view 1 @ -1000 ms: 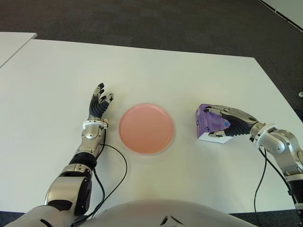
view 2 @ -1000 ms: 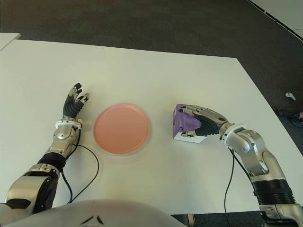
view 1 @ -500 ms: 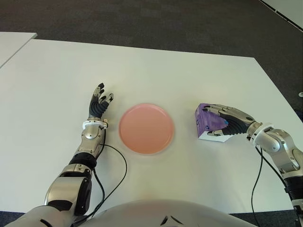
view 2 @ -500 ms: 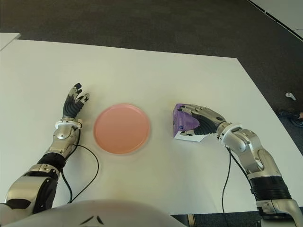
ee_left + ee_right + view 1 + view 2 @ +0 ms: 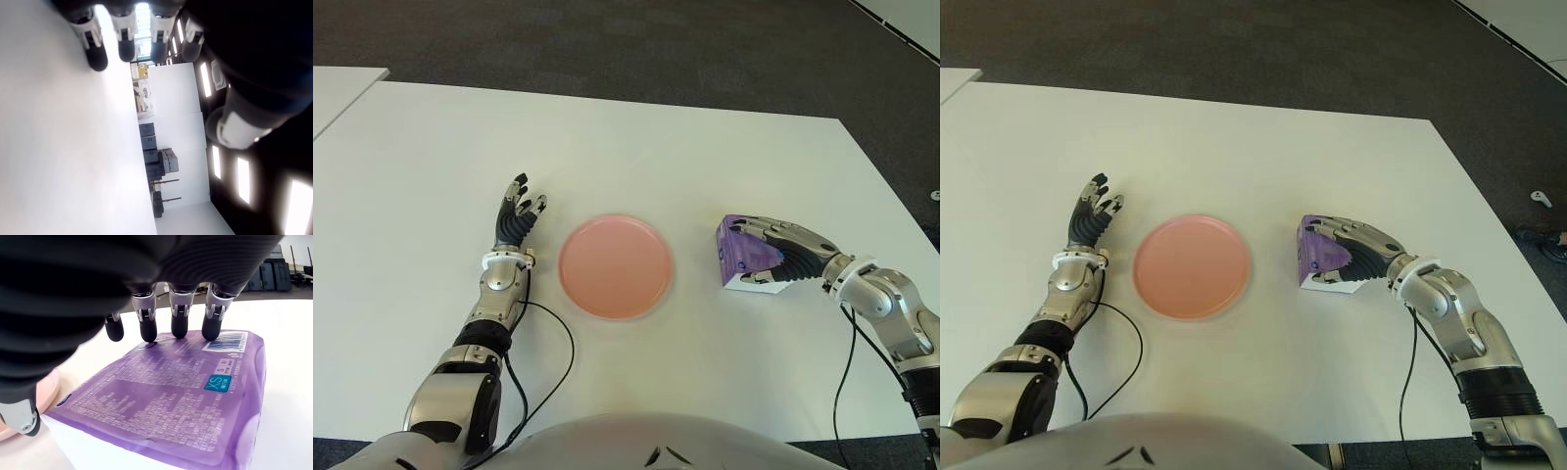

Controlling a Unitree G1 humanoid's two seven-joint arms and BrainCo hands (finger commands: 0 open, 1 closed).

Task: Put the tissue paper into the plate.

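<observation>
On the white table (image 5: 636, 137), nearer the robot's edge than the far one, a round pink plate (image 5: 616, 266) sits about midway between the two hands. It holds nothing.

Toward the table's right edge from the plate, with a strip of bare table between them, lies the tissue paper pack (image 5: 741, 259). It is a purple plastic-wrapped pack with white showing along its lower side, small printed text and a teal label reading "XS" on the wrapper. It rests on the table, outside the plate.

The right hand (image 5: 783, 257) reaches in from the table's right edge and lies over the top of the pack. In the right wrist view, four fingers (image 5: 179, 318) stretch forward across the wrapper, their tips at or just above its far part; whether they press on it cannot be told. The thumb (image 5: 19, 413) sits off to the side of the pack, near its corner closest to the plate. The fingers are extended rather than closed, so the pack is covered but not clearly gripped.

The left hand (image 5: 516, 221) shows on the plate's other side, toward the table's left edge, apart from the plate. Its fingers (image 5: 124, 41) are extended and relaxed, holding nothing. A thin black cable (image 5: 548, 367) curves across the table beside the left forearm.
</observation>
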